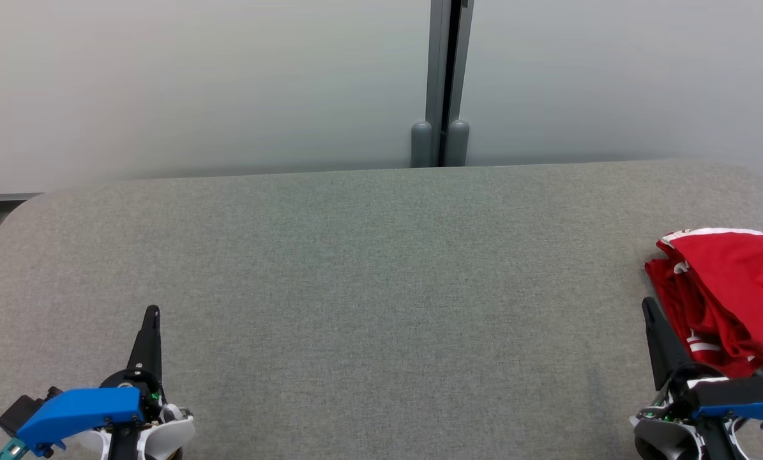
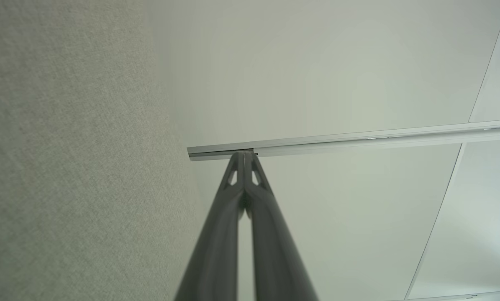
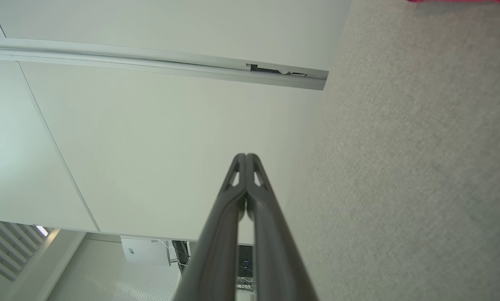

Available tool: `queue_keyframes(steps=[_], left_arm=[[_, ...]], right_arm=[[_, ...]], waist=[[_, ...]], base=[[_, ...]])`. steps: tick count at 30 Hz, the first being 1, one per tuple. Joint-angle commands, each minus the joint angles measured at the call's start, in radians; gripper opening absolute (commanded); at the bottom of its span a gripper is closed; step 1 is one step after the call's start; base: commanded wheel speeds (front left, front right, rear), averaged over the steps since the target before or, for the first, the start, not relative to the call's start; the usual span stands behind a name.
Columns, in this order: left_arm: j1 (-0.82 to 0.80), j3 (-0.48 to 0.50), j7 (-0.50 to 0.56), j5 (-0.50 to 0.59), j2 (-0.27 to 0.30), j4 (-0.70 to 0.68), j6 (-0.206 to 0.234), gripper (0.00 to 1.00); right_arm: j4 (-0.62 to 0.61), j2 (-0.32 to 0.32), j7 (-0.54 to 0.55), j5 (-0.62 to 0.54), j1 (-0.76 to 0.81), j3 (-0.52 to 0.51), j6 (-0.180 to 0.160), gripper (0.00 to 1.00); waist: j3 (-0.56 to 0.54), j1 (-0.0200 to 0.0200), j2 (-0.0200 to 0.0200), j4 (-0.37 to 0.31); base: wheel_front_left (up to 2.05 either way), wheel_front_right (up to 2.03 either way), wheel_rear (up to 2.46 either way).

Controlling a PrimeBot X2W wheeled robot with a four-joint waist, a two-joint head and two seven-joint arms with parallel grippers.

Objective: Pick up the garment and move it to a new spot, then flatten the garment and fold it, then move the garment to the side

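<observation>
One garment [image 1: 729, 291] by right table edge [image 1: 761, 184]

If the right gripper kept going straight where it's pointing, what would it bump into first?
Probably the pale wall beyond the grey table. The right gripper, shut, points past the red garment beside it, not at it. Depth is hard to judge.

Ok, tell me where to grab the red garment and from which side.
Grip the red garment at the bunched folds on its left edge, nearest the right gripper. Come down from above on that side: it lies as a crumpled heap on the grey surface, and those raised folds look easiest to pinch. The jaws are shut, so open them first.
</observation>
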Motion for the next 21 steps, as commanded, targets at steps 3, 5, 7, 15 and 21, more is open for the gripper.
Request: queue_keyframes(steps=[3,5,7,15,21], left_arm=[[-0.02,0.012,0.01,-0.025,-0.002,-0.008,-0.007,0.0],[-0.022,0.014,0.013,-0.034,-0.003,-0.01,-0.008,0.0],[-0.022,0.015,0.017,-0.046,-0.005,-0.011,-0.009,0.0],[-0.026,0.024,0.03,-0.091,-0.01,-0.017,-0.012,0.0],[-0.024,0.024,0.03,-0.088,-0.01,-0.016,-0.012,0.0]], right_arm=[[-0.006,0.001,0.005,0.029,-0.012,-0.005,0.001,0.0],[-0.006,0.001,0.007,0.043,-0.013,-0.006,0.001,0.0],[-0.006,0.002,0.009,0.057,-0.014,-0.006,0.001,0.0],[-0.008,0.002,0.015,0.108,-0.018,-0.009,0.001,0.0],[-0.007,0.002,0.014,0.105,-0.018,-0.009,0.001,0.0]], waist=[[0.0,-0.0001,-0.0001,0.001],[0.0,-0.0001,-0.0001,0.001],[0.0,-0.0001,-0.0001,0.002],[0.001,-0.0001,-0.0001,0.004],[0.001,-0.0001,-0.0001,0.004]], base=[[0.0,0.0,0.0],[0.0,0.0,0.0],[0.0,0.0,0.0],[0.0,0.0,0.0],[0.0,0.0,0.0]])
